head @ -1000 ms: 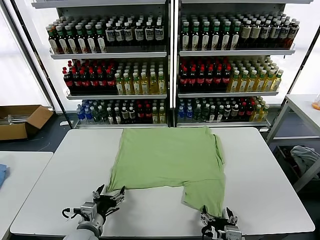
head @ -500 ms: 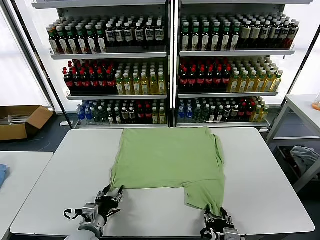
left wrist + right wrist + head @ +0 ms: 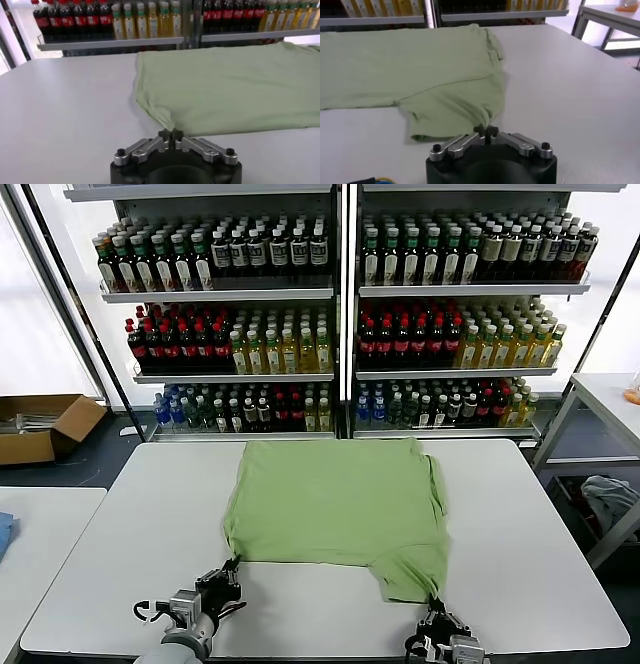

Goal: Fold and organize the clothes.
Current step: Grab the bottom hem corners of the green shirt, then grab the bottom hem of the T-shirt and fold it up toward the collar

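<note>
The clothes are one light green shirt (image 3: 335, 499) spread flat on the white table (image 3: 130, 514), with a sleeve flap hanging toward the near right. My left gripper (image 3: 229, 573) is at the shirt's near left corner, shut on a pinch of the green fabric (image 3: 162, 117). In the left wrist view the left gripper (image 3: 170, 134) has its tips pressed together on the cloth. My right gripper (image 3: 437, 617) is at the sleeve's near tip, shut on the shirt. The right gripper (image 3: 486, 131) shows the same pinch on the sleeve (image 3: 455, 107).
Shelves of bottles (image 3: 340, 314) stand behind the table. A cardboard box (image 3: 40, 424) lies on the floor at far left. Another table (image 3: 610, 399) with a pale cloth bundle (image 3: 608, 496) beneath it is on the right. A second white table (image 3: 30, 554) adjoins the left.
Both grippers have gone from open to shut, each pinching the shirt's near edge. The near corners of the fabric have bunched up slightly toward the fingers.
</note>
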{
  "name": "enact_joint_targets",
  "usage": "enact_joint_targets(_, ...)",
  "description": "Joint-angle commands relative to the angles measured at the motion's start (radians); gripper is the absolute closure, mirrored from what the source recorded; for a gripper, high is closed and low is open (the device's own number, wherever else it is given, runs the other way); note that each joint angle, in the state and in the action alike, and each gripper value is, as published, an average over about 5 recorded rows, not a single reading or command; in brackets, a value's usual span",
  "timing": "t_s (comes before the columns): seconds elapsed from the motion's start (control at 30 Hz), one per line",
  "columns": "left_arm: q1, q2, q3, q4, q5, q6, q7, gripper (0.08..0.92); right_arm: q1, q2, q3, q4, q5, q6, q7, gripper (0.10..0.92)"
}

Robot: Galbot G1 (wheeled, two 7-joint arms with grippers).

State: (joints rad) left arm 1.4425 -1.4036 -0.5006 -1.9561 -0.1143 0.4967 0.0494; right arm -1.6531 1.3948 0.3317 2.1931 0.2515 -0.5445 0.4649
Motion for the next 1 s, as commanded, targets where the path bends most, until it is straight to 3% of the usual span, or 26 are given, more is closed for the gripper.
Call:
enact_joint_targets(0.03,0.001,0.0,0.001,0.002,0.001,-0.002,0.001,0.916,0.011,0.0,0.008,0.013,-0.009,0.013,-0.022,0.92)
enact_joint_targets(0.47,-0.043,-0.014,0.027,-0.035,-0.001,-0.19,-0.033,0.916,0.137,0.008,0.062,0.052,-0.08,0.045,-0.103,0.92)
enact_joint_targets(1.0,-0.209,0.012,0.042,0.099,-0.115,-0.234,-0.059,0.916,0.48,-0.047,0.077,-0.223,-0.085,0.079,-0.155,0.92)
